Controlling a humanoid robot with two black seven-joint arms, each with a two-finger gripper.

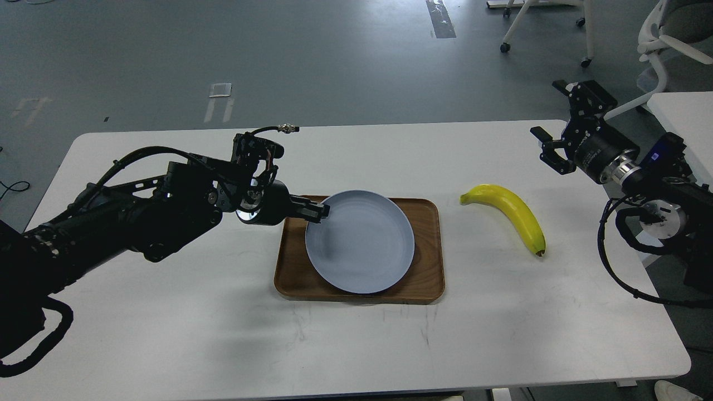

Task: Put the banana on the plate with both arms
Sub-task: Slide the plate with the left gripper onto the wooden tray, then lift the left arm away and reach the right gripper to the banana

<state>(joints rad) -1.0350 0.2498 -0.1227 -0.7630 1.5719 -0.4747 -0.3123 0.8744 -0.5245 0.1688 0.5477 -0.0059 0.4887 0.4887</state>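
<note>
White rectangular surface (167, 312), faint scuff marks near its front middle. Brown wooden tray (429, 245) with rounded corners sits at centre. Grey floor (334, 67) beyond, with pale tape marks (220, 90) and a dark strip (441, 19). White wheeled chair bases (543, 25) at upper right; second white tabletop (685, 120) at right edge.

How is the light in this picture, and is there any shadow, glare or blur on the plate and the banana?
Head view: soft, even light; the plate is matte, with a faint dark shadow on its left part below the left gripper; the banana carries a mild sheen and casts little shadow on the table; everything near is sharp, and the table edges look slightly bowed.
</note>
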